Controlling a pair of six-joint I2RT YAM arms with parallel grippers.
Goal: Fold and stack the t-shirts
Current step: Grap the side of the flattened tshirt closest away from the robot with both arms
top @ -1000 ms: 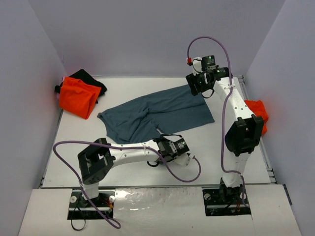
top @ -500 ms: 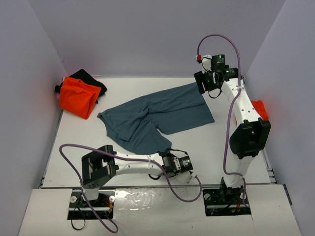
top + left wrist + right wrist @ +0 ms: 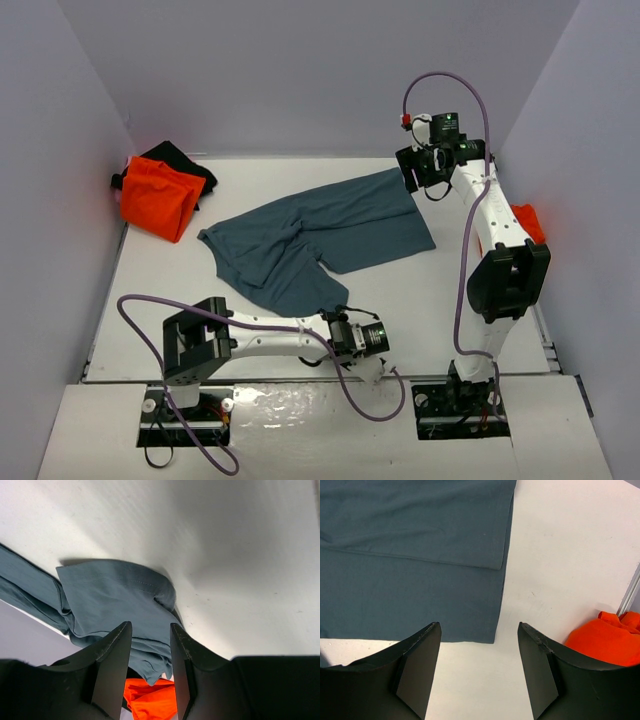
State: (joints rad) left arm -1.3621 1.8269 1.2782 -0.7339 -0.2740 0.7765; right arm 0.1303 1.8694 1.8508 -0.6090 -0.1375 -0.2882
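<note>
both arms white, black joints, purple cables, black pincer fingers.

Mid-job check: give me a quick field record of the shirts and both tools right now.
grey-blue shirt: spread out, rumpled, mid-table
orange shirt: bundled far left, against black garment
second orange garment: crumpled, right edge
left tool: slightly open, empty, near front edge
right tool: wide open, empty, above grey-blue shirt's right corner
</note>
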